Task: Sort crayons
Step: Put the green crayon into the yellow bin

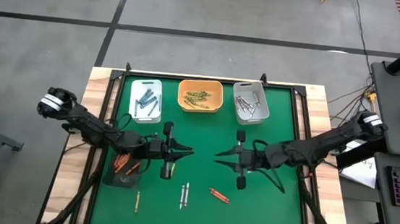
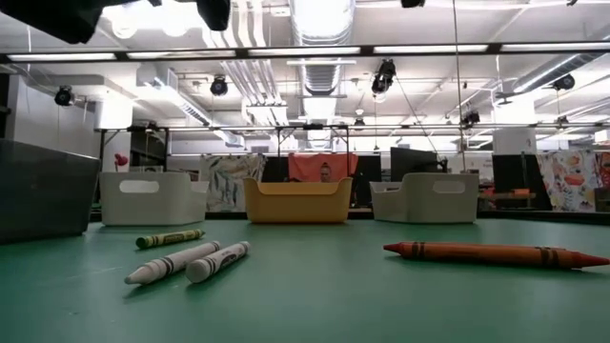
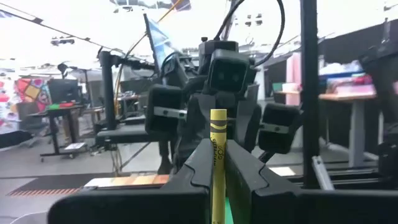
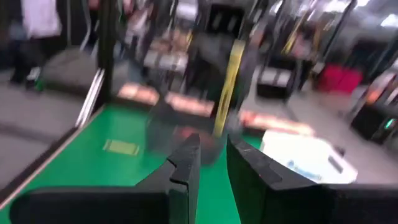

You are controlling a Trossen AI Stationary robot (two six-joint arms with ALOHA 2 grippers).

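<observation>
Left hand [image 1: 188, 152]: closed tight on a yellow crayon [image 3: 217, 163], which stands upright between the two fingers [image 3: 186, 180]; the hand sits over the middle of the tabletop, left of centre, pointing right.
Right hand [image 1: 219, 156]: fingers partly apart with nothing between them; it sits over the middle of the tabletop, right of centre, pointing left, tip to tip with the left hand but with a gap between them.
Yellow crayon seen from the right wrist: an upright yellow stick [image 4: 227, 87] just beyond the right hand's fingertips [image 4: 186, 155], not touching them.
White crayons [image 1: 184, 195]: two lying side by side on the near part of the green mat, close to the middle.
Red-orange crayons [image 1: 218, 195]: two lying flat side by side, just right of the white pair.
Olive crayon [image 1: 136, 201]: lying alone, near and to the left.
Dark tray [image 1: 110, 179]: near left, below the left arm, with red-orange crayons [image 1: 127, 166] in it.
White tray [image 1: 146, 100]: far left, holding dark blue-grey crayons.
Orange tray [image 1: 200, 96]: far middle, holding yellow-olive crayons.
Grey tray [image 1: 251, 103]: far right, holding grey-white crayons.
Tabletop [image 1: 264, 205]: green mat in a wooden frame.
</observation>
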